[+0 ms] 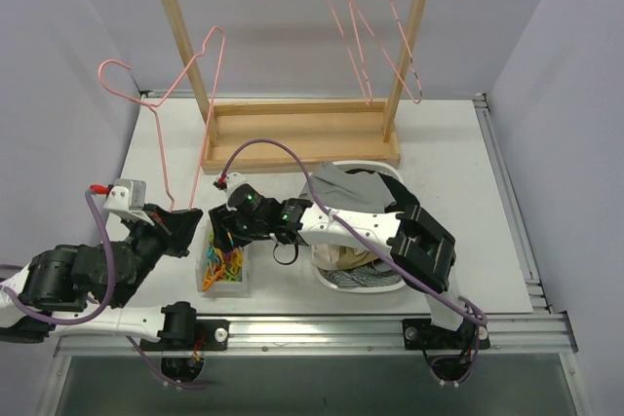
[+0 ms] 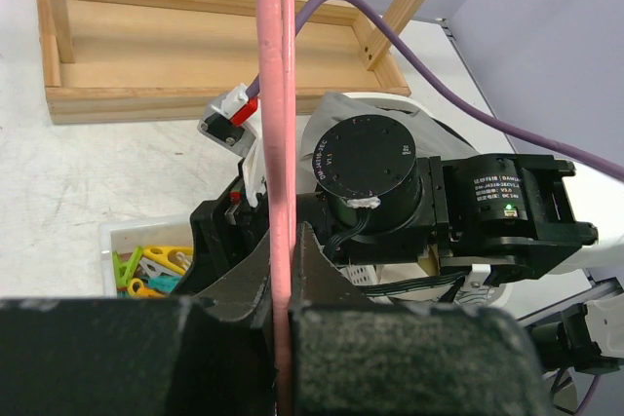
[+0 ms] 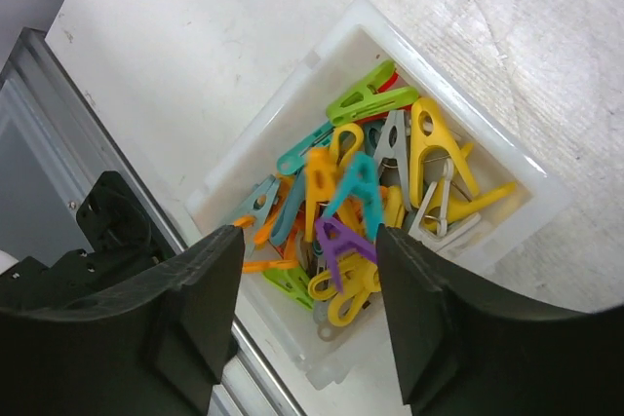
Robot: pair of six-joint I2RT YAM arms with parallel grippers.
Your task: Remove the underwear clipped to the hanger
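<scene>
With the left end effector (image 2: 289, 270) clamped on the pink wire hanger (image 2: 276, 143), lift the wide-open right end effector (image 3: 310, 270), at its 3 o'clock, straight off the clip bin (image 3: 288, 99).

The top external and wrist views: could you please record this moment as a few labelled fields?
Left fingers: shut on pink wire hanger, no garment visible on it
Right fingers: open, over clear plastic box of coloured plastic clips
White basket: right of the box, grey cloth draped at far rim
Wooden rack: standing behind the basket
</scene>
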